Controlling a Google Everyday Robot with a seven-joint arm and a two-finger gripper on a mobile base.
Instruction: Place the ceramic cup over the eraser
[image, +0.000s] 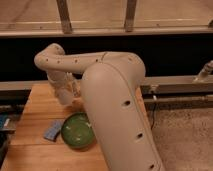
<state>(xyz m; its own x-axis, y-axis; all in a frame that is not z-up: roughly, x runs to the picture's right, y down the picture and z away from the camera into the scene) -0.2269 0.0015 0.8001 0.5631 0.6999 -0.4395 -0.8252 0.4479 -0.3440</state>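
Observation:
My arm reaches from the lower right across the wooden table to its far left part. The gripper hangs there, pointing down, well above the tabletop. A small whitish tapered shape at its tip looks like the ceramic cup, well above the wood. The striped eraser is hidden or out of view; it may be behind the gripper or the arm.
A green bowl sits on the table in front of the gripper, partly behind my arm. A flat pale-blue piece lies just left of the bowl. A metal rail and a dark wall run behind the table. A carpeted floor lies to the right.

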